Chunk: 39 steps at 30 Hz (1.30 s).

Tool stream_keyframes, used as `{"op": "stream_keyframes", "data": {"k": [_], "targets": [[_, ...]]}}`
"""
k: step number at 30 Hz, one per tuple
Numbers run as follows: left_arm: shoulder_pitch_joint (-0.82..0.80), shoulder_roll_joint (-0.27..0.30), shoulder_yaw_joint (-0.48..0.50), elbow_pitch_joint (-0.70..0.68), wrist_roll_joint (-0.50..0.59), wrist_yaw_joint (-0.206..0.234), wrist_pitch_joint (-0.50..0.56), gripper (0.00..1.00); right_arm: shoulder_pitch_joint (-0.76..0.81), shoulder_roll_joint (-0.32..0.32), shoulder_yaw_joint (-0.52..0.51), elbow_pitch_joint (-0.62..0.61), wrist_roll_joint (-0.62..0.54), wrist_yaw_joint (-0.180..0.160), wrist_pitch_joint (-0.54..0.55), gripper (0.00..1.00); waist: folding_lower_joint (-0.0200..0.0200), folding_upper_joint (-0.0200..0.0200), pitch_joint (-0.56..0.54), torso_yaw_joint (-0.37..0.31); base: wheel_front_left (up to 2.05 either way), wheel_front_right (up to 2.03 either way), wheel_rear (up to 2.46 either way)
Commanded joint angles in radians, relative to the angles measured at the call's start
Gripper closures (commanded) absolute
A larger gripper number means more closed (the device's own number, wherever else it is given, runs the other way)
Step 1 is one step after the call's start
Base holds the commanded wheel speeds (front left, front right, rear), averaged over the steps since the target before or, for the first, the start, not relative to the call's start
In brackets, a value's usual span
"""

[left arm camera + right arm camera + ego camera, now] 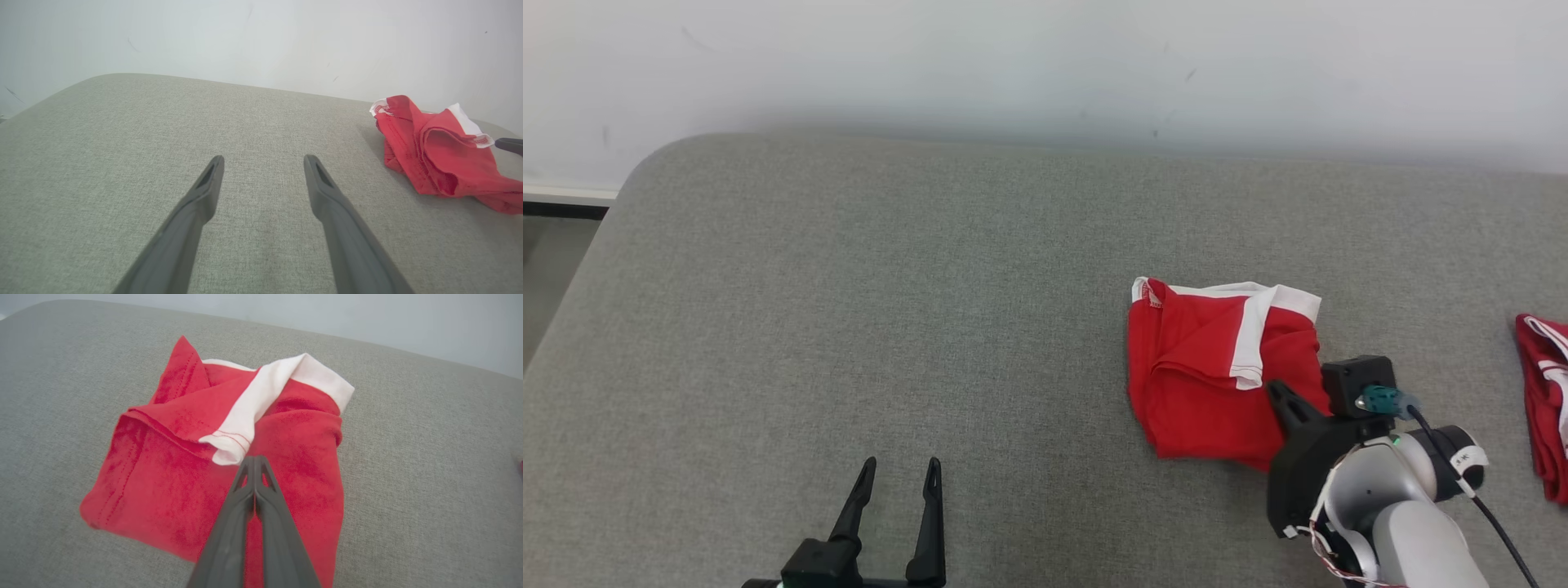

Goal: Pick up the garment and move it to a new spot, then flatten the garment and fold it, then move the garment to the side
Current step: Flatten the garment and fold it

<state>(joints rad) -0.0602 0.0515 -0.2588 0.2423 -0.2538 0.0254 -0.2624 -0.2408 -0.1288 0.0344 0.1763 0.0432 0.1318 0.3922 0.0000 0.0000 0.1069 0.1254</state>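
Hovering over the loosely folded red garment with a white band [1205,392], right of centre on the grey upholstered surface [849,310], the right pincer [254,459] was pressed together, seemingly empty; the left pincer [902,465] stood spread, well apart. Nudging sideways could have dragged the loose top flap open. Another red-and-white cloth [1543,400] was cut off at the edge.

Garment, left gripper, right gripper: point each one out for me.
garment [1192,408], head view, middle of its red cloth.
left gripper [902,464], head view, midway between its open fingertips.
right gripper [254,458], right wrist view, where its shut fingertips meet.
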Motion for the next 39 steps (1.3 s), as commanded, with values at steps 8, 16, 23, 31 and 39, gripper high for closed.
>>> {"op": "stream_keyframes", "data": {"k": [8, 16, 23, 31, 39], "targets": [[-0.009, -0.001, 0.002, -0.018, 0.008, 0.001, -0.003, 0.00, -0.005, 0.024, -0.082, 0.050, -0.069, -0.003, -0.007, 1.00, 0.0000, 0.0000, 0.018, 0.015, 0.00, 0.00, 0.00], [-0.016, -0.002, 0.003, -0.043, 0.018, -0.001, -0.003, 0.00, -0.100, 0.016, -0.037, 0.160, -0.074, -0.003, -0.041, 1.00, 0.0000, 0.0000, 0.029, 0.039, 0.00, 0.00, 0.00], [-0.013, -0.001, -0.007, -0.062, 0.013, 0.000, -0.003, 0.00, -0.204, 0.015, -0.022, 0.245, -0.082, -0.003, -0.068, 1.00, 0.0000, 0.0000, 0.035, 0.068, 0.00, 0.00, 0.00], [-0.016, -0.002, -0.032, -0.058, -0.008, 0.005, -0.003, 0.00, -0.339, -0.026, 0.005, 0.364, -0.097, -0.003, -0.069, 1.00, 0.0000, 0.0000, 0.053, 0.127, 0.00, 0.00, 0.00], [-0.016, -0.002, -0.052, -0.059, -0.019, 0.018, -0.003, 0.00, -0.424, -0.065, 0.030, 0.460, -0.083, -0.003, -0.094, 1.00, 0.0000, 0.0000, 0.080, 0.187, 0.00, 0.00, 0.00]]}}
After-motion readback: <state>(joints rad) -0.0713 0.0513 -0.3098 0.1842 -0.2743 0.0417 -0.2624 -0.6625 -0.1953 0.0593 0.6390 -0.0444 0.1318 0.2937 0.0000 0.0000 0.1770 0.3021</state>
